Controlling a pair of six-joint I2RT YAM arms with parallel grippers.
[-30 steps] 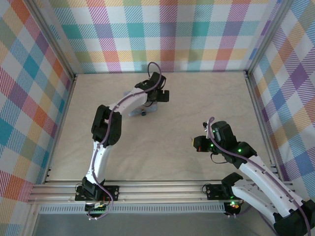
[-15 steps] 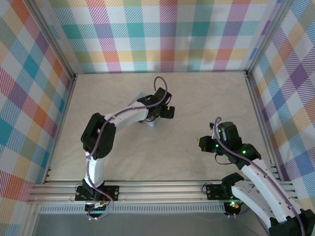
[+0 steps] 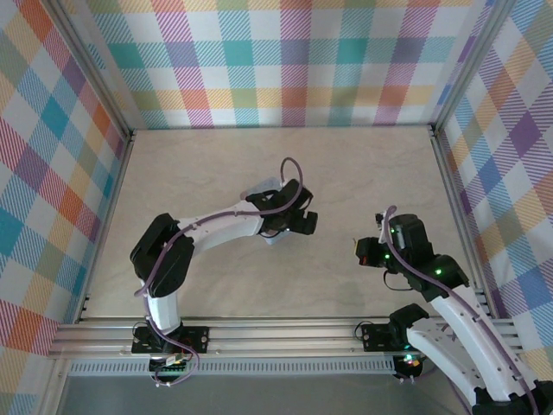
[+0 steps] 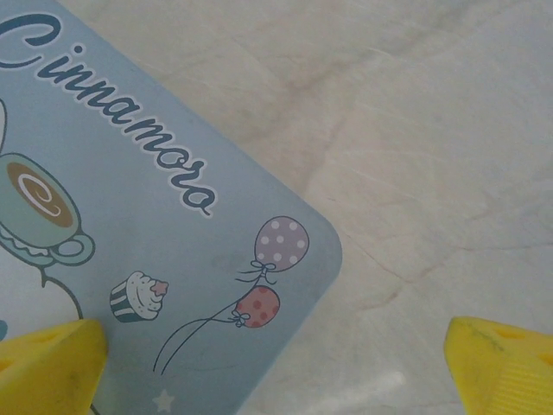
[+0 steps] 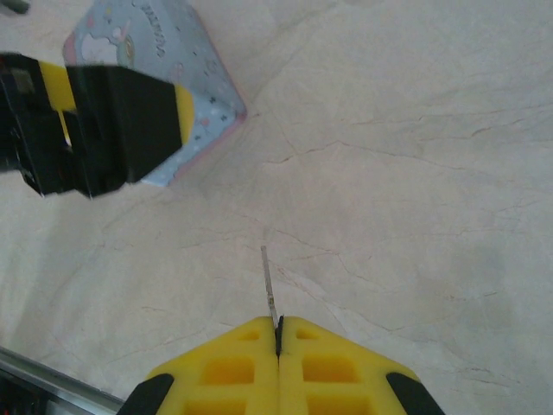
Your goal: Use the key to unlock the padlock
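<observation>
Top view: left hand (image 3: 296, 223) at frame centre, over pale blue tin (image 3: 270, 185) on table (image 3: 199, 164). Left wrist view: yellow fingertips (image 4: 47, 367) wide apart at bottom corners, left one over tin, right one over bare table. Right hand (image 3: 364, 253) right of centre, well apart from tin. Right wrist view: fingers pressed together, clamped on key (image 5: 270, 285); thin grey blade pokes toward upper frame. Small dark object (image 5: 10, 6) at top-left edge, cut off, too little visible to identify.
</observation>
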